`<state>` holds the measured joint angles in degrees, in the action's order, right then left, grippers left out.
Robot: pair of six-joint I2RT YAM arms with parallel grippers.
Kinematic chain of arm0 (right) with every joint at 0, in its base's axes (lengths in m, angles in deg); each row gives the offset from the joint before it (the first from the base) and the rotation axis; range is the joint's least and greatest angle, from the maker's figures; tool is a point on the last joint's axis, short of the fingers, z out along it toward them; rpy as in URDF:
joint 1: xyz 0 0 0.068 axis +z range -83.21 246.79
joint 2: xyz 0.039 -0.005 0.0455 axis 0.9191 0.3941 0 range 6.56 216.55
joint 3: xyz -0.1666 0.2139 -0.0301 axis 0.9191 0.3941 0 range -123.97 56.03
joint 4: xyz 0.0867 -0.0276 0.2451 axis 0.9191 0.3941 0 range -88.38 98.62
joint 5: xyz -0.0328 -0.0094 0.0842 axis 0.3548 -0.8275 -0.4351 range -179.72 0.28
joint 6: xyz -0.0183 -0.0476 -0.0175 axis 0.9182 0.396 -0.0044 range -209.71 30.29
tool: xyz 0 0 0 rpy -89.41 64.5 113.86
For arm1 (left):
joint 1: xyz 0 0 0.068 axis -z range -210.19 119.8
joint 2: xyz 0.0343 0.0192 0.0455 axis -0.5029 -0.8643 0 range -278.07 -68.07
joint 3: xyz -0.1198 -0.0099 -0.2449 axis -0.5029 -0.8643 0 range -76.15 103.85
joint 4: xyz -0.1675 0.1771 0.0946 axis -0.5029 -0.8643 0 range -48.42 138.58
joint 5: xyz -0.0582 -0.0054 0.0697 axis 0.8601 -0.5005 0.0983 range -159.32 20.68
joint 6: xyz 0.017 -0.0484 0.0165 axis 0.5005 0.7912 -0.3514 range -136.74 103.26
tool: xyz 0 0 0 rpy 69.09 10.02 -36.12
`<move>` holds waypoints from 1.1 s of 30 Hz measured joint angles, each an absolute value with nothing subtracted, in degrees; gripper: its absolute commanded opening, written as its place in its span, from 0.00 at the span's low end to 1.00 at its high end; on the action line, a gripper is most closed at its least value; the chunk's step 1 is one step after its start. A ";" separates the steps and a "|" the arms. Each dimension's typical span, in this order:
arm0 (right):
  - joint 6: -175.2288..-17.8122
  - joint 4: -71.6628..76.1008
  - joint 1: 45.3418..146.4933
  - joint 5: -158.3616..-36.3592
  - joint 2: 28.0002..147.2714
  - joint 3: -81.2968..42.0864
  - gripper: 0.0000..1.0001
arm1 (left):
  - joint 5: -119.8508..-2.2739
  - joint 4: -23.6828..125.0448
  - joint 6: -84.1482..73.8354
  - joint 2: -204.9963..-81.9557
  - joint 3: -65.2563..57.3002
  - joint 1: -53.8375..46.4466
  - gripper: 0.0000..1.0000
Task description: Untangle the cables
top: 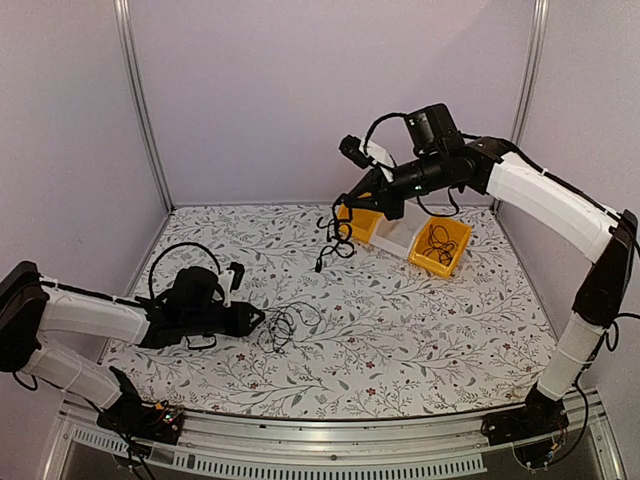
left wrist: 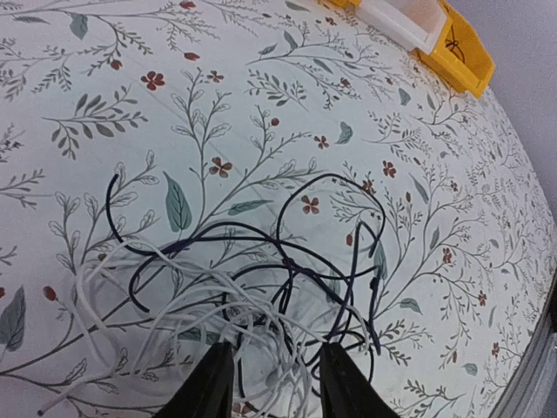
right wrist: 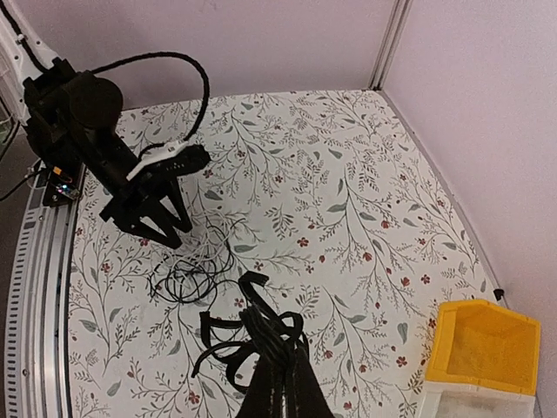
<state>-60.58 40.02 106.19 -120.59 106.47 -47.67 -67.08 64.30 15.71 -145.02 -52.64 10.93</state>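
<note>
A tangle of thin black and white cables (top: 285,325) lies on the floral table, just ahead of my left gripper (top: 252,319). In the left wrist view the gripper (left wrist: 274,383) is open, and its fingertips (left wrist: 213,387) stand on either side of the near edge of the tangle (left wrist: 261,279). My right gripper (top: 348,208) is raised over the back of the table and shut on a bundle of black cable (top: 335,238) that hangs in loops. The right wrist view shows this gripper (right wrist: 280,366) holding the bundle (right wrist: 261,326) above the table, with the tangle (right wrist: 187,270) lying below it.
A yellow bin (top: 441,246) holding black cables, a white bin (top: 396,236) and another yellow bin (top: 364,223) stand at the back right. The yellow bin (right wrist: 483,344) also shows in the right wrist view. Walls close the back and both sides.
</note>
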 measured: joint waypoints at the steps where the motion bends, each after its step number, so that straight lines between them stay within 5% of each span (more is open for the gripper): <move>1: -60.58 39.51 105.03 -120.37 105.95 -45.79 0.00 | -67.61 63.56 15.54 -143.64 -52.60 10.93 0.35; 15: -61.59 37.92 84.13 -118.76 102.19 -37.33 0.00 | -71.83 60.43 10.62 -136.71 -49.10 11.04 0.45; 19: -61.91 38.00 83.68 -120.79 102.19 -35.13 0.00 | -71.21 65.72 7.40 -136.69 -48.33 13.09 0.61; 33: -65.30 38.55 90.52 -129.64 102.19 -31.85 0.00 | -67.37 79.34 0.89 -157.76 -24.75 20.94 0.59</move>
<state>-65.30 38.55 90.52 -129.64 102.19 -31.85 -67.37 79.34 0.89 -157.76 -24.75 20.94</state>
